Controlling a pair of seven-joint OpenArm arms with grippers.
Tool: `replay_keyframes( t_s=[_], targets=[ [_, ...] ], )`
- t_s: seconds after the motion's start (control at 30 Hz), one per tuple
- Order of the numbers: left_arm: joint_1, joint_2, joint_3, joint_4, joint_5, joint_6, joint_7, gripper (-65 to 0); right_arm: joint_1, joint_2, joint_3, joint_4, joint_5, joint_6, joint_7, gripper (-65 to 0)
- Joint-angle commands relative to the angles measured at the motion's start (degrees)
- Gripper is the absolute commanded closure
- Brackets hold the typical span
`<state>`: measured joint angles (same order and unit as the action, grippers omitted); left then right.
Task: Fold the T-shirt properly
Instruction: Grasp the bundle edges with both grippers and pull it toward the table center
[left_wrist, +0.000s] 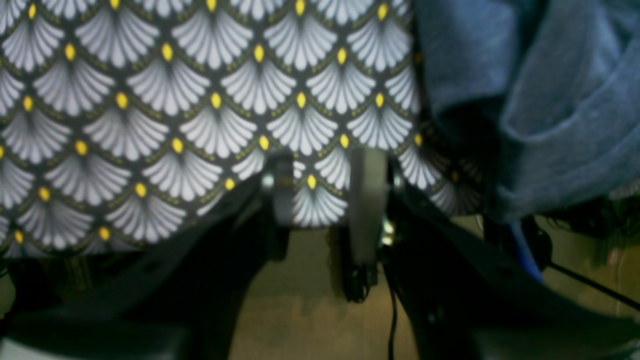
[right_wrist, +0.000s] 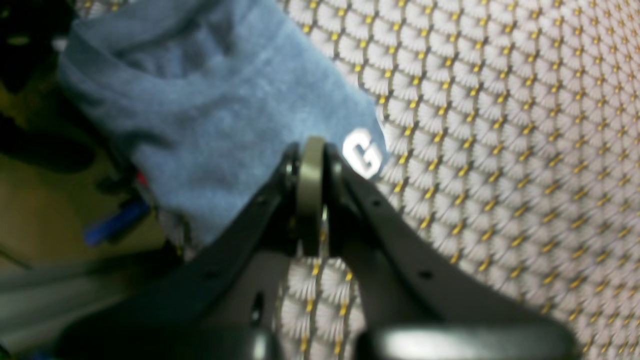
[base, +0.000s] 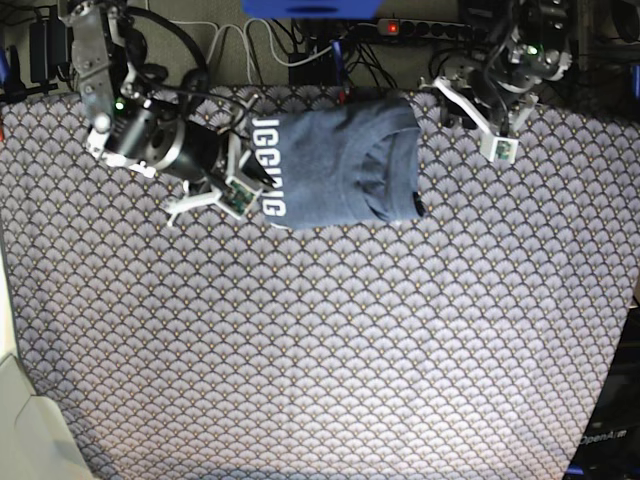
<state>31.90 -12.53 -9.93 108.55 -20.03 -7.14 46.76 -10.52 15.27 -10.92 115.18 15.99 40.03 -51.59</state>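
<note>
T-shirt (base: 335, 165), upper middle of the base view: soft matt slate-blue knit cloth, slightly fuzzy, white block lettering flat and brighter (looks printed). Patterned cloth (base: 320, 350) fills the frame: smooth matt woven fabric, fan print. Right gripper (right_wrist: 312, 150), centre of its wrist view: matt black plastic, pale dull pads.

The right wrist view is blurred. In the left one the T-shirt (left_wrist: 560, 100) runs off the top and right edges. In the base view its lettering (base: 268, 165) is partly folded under, and the right gripper (base: 235, 190) covers its edge.
</note>
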Motion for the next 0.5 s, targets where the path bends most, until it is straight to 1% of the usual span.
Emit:
replay_keyframes(
  t_s=[0.0, 0.13, 0.33, 0.47],
  targets=[
    [1.11, -0.43, -0.13, 0.68, -0.23, -0.03, -0.21, -19.0, 0.46, 0.51, 1.64, 0.74, 0.32, -0.03, 1.88, 0.0],
    [1.29, -0.26, 1.10, 0.41, -0.50, -0.03, -0.21, -19.1, 0.37, 0.51, 4.37, 0.47, 0.32, -0.03, 1.88, 0.0],
    [-2.49, -0.17, 6.81, -2.05, -0.23, 0.41, -0.30, -19.1, 0.37, 0.51, 4.46, 0.30, 0.32, -0.03, 1.88, 0.0],
    [-5.48, 0.27, 8.66, -5.56, -0.58, 0.41, -0.30, -19.1, -0.51, 0.51, 4.37, 0.30, 0.23, -0.03, 1.88, 0.0]
  ],
)
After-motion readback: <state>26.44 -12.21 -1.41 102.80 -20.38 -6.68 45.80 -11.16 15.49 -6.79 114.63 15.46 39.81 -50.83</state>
